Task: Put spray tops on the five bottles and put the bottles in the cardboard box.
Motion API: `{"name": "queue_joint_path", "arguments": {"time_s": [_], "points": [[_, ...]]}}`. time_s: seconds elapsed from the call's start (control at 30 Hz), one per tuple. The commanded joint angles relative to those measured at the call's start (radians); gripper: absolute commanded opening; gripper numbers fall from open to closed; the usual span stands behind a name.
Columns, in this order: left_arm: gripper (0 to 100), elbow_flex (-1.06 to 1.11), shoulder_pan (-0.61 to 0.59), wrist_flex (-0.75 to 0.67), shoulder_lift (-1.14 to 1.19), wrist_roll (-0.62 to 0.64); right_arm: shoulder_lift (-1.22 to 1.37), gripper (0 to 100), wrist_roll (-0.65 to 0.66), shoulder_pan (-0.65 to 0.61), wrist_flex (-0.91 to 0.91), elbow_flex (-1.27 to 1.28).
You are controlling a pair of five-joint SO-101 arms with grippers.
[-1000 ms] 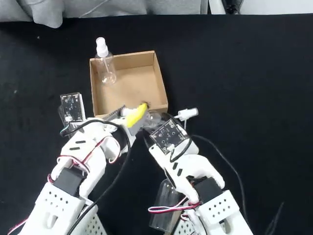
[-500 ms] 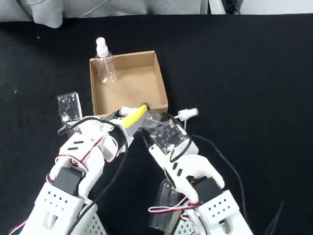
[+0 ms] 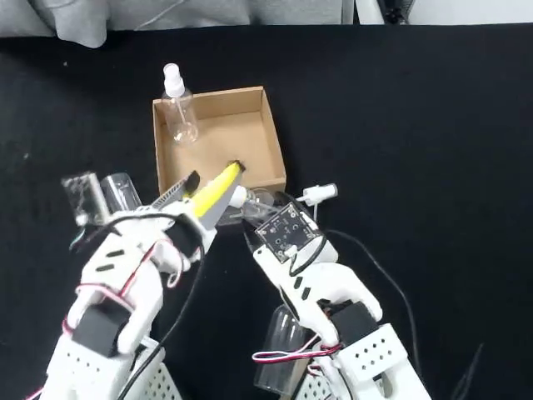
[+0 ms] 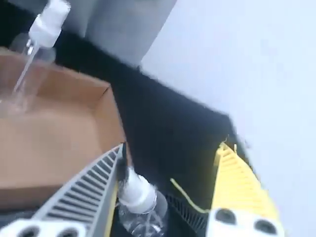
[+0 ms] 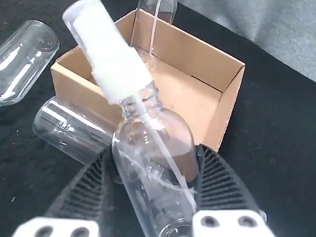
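Bottle: clear plastic, white spray top on, thin dip tube inside. Pinched around body by right claw, tilted, just outside 6 o'clock wall of cardboard box on black bench. Left claw spread wide, yellow and grey fingers either side of that white top, top just beside grey finger. Second capped bottle at box's 11 o'clock corner. Loose spray top at box's 4 o'clock. Uncapped bottle at box's 8 o'clock.
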Motion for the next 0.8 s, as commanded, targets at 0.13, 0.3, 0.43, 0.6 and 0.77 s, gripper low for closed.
{"name": "queue_joint_path", "arguments": {"time_s": [0.13,0.3,0.43,0.6,0.77], "points": [[27,0.068,-0.012,0.006,-0.261,0.009,-0.025,10.0,-0.103,-0.012,-0.035,-0.010],[27,0.067,-0.013,0.006,-0.245,0.009,-0.025,10.0,-0.103,-0.012,-0.035,-0.010],[27,0.067,-0.067,0.000,-0.245,0.011,-0.025,10.2,-0.104,-0.012,-0.063,-0.004],[27,0.056,-0.142,-0.002,-0.245,0.066,-0.025,10.0,-0.104,-0.014,-0.092,0.005],[27,0.053,-0.174,-0.002,-0.245,0.081,-0.025,10.2,-0.170,-0.015,-0.104,0.004]]}}
